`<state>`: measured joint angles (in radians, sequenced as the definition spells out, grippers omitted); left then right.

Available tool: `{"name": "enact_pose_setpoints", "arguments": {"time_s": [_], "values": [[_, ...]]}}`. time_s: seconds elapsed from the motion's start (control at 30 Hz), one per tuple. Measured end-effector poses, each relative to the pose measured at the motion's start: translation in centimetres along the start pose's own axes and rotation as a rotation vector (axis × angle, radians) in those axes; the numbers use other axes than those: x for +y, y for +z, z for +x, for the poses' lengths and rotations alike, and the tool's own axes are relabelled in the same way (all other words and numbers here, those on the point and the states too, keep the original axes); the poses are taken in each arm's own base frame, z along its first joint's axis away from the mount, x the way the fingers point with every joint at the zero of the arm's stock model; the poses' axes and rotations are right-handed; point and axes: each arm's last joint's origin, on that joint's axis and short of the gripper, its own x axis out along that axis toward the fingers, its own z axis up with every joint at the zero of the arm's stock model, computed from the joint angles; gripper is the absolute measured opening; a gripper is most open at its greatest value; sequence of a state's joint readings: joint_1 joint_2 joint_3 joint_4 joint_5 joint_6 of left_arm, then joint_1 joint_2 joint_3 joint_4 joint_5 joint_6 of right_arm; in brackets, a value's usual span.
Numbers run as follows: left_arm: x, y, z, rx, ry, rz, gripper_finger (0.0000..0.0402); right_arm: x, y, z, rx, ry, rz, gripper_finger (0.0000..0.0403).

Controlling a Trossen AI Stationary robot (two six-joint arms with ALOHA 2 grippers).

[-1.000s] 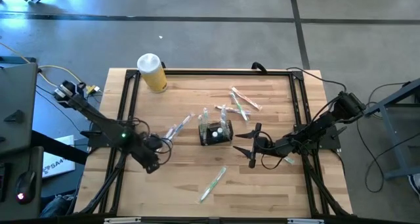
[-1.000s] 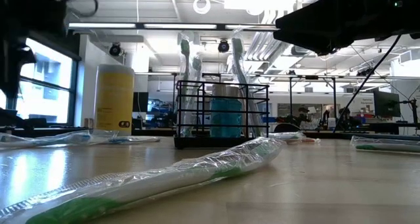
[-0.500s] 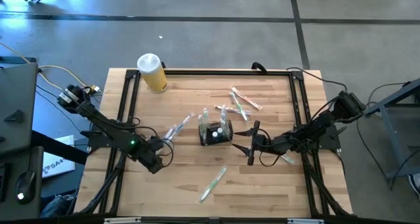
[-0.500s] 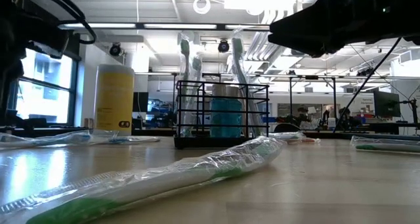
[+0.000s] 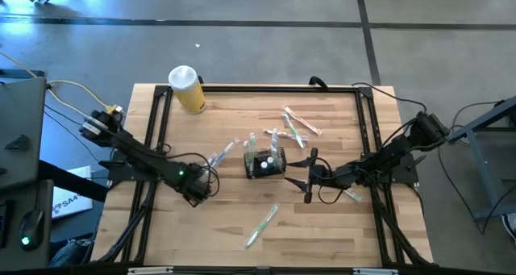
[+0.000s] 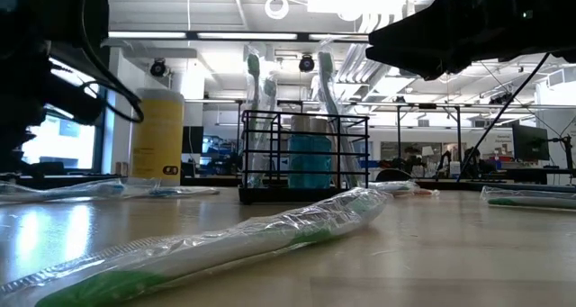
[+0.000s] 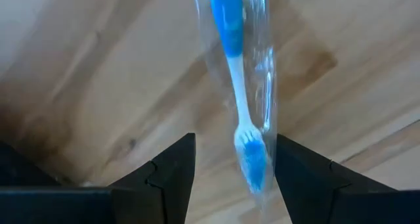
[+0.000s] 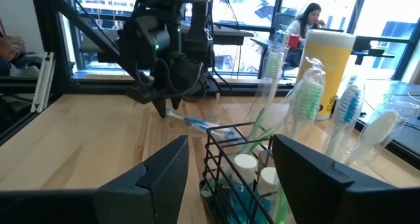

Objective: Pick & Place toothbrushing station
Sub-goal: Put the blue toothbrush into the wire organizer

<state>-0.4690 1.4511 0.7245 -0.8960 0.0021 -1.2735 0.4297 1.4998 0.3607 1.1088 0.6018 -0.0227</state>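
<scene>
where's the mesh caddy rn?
High view: the mesh caddy stands mid-table, between the left gripper and the right gripper, nearer the right one.

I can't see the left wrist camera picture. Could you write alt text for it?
The left claw, its two dark fingers open, hovers over a blue toothbrush in a clear wrapper on the wooden table. The bristle end lies between the fingers.

The dark left arm reaches in from the bench's left edge, its two-finger left gripper [image 5: 203,188] low over the wood with fingers [image 7: 172,178] spread apart and empty. The dark right arm stretches in from the right side, its right gripper [image 5: 307,178] likewise wide, fingers [image 8: 164,178] holding nothing.
</scene>
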Motion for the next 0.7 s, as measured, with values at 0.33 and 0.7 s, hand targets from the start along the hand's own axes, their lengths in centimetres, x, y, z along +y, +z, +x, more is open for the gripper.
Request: {"name": "enact_pose_setpoints", "arguments": {"time_s": [0.33,0.7], "values": [[-0.5,-0.2,0.5,0.113,-0.008,0.132,0.0088,0.0,0.0,0.0,0.0,0.0,0.001,0.0212],[-0.3,-0.5,-2.5,0.208,0.104,0.203,0.0007,0.0,0.0,0.0,0.0,0.002,0.001,0.0212]]}}
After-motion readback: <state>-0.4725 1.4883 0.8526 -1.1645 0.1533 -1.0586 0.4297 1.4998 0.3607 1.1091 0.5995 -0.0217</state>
